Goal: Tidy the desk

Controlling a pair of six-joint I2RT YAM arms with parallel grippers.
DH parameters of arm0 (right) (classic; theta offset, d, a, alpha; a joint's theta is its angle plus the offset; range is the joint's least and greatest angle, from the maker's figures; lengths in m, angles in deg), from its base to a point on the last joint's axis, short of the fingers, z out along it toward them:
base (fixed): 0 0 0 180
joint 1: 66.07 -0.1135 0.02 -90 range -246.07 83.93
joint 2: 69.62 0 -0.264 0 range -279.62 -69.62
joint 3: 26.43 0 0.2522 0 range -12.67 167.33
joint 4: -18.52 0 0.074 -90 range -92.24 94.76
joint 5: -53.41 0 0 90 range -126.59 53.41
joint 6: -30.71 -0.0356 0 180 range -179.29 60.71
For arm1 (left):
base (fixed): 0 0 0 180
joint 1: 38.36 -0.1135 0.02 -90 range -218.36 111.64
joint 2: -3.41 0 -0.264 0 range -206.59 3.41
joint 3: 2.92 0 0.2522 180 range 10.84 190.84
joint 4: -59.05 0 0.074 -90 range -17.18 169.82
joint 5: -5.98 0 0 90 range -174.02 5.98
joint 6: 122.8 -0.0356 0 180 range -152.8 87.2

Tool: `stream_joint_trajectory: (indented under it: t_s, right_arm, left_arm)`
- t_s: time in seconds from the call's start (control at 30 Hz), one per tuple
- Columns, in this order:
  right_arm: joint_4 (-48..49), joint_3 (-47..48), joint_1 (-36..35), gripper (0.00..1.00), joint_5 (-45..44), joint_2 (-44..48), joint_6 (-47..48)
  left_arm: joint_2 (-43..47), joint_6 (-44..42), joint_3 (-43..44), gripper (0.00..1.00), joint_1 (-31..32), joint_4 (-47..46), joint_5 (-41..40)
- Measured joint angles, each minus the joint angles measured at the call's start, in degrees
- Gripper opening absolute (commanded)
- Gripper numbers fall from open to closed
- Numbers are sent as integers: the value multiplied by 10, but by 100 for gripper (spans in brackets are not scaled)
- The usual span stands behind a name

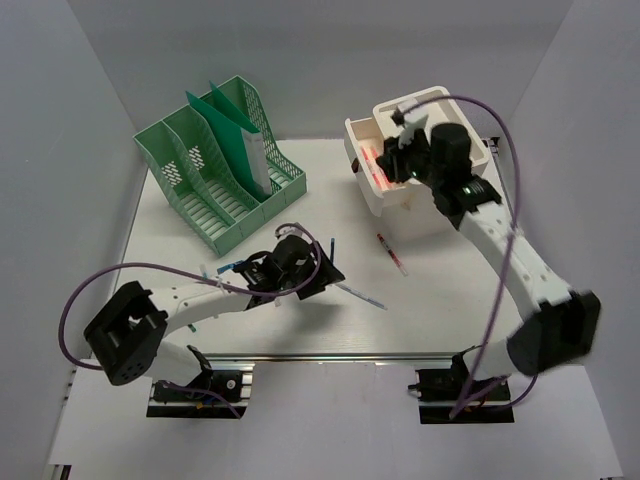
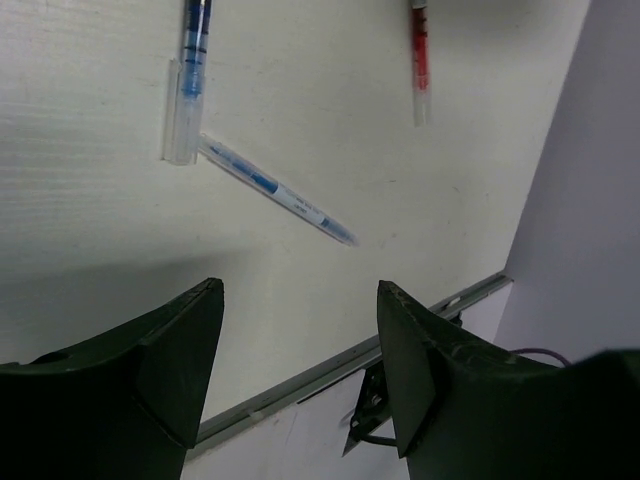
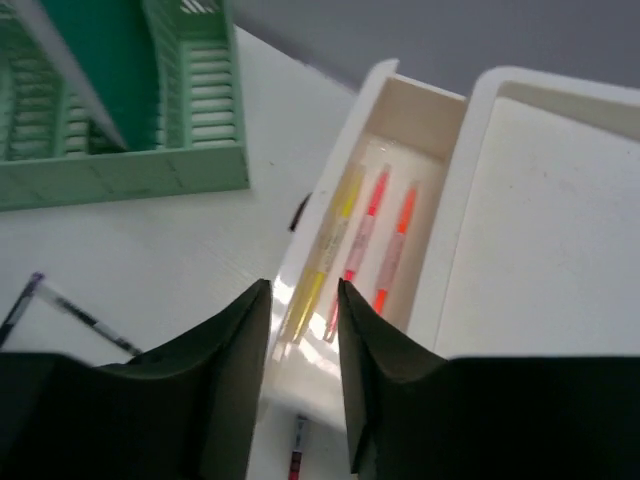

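The white desk holds loose pens. A red pen lies right of centre, and a blue pen lies nearer the front. My left gripper hovers low just left of the blue pen, open and empty. In the left wrist view the gripper faces the blue pen, a second capped blue pen and the red pen. My right gripper is above the open drawer of the white drawer box, jaws narrowly apart and empty. Yellow, pink and orange highlighters lie in the drawer.
A green file organizer with a teal folder and white papers stands at the back left. The metal rail runs along the front edge. Grey walls close in on the sides and back. Another pen lies left of my left gripper.
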Motion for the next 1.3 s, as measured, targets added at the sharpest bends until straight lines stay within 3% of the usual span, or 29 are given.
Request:
stream_joint_trajectory:
  t_s: [0.17,0.33,0.53,0.83,1.3]
  right_arm:
    - [17,-179,6,9,127,253,10]
    - [16,-300,13,0,198,396,14]
    - [1,-435,42,0,202,424,11]
    - [1,-444,66,0,162,466,8]
    - [6,-444,76,0,125,479,7]
  left_arm:
    - [-64,38,74,69,19,59,-22]
    - [-137,83,157,69,40,154,-49]
    - [-250,131,289,70,60,271,-75]
    - [-345,180,411,65,79,378,-87]
    - [-386,203,436,56,81,418,-75]
